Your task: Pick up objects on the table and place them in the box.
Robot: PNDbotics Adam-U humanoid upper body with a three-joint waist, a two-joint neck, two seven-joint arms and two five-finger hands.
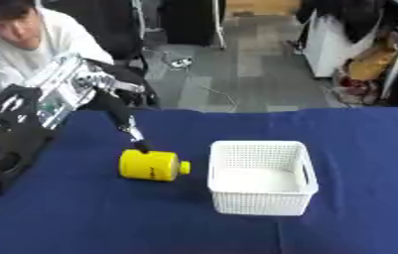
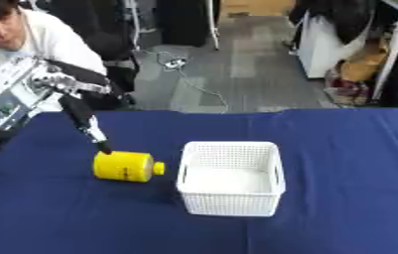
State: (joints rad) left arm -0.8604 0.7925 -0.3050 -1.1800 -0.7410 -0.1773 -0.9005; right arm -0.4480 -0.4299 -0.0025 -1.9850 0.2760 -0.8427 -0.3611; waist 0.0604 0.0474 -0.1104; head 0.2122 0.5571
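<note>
Spread wall to wall, a table (image 1: 80, 218) under dark blue cloth, matte and smooth, with a faint crease along the far edge. Beyond it, grey floor with a loose cable.

Right of centre on the cloth, a white plastic box (image 1: 262, 177): rectangular, with lattice walls, rounded corners, a slot handle in the right-hand wall and a plain solid floor. Nothing visible inside.

Reaching in from the upper left, the left hand (image 1: 106, 88) at the end of a silver and black arm: bright metal plates and brackets at the wrist, dark links below. Fingers (image 1: 134, 133) extended straight and slanting down to the right, released rather than clenched, with one dark tip at or just touching the upper rear edge of the bottle. Nothing grasped. Contact or a hair's gap: cannot tell.

Just left of the box and apart from it, a yellow bottle (image 1: 151, 165) lying on its side: a squat glossy cylinder, with a short yellow cap (image 1: 184, 167) pointing toward the box. Dark markings on the flank, too blurred to read.

Along the left edge in the left eye view, black rounded casing (image 1: 7, 144), partly cut off.

No sign of the right hand in either view.
</note>
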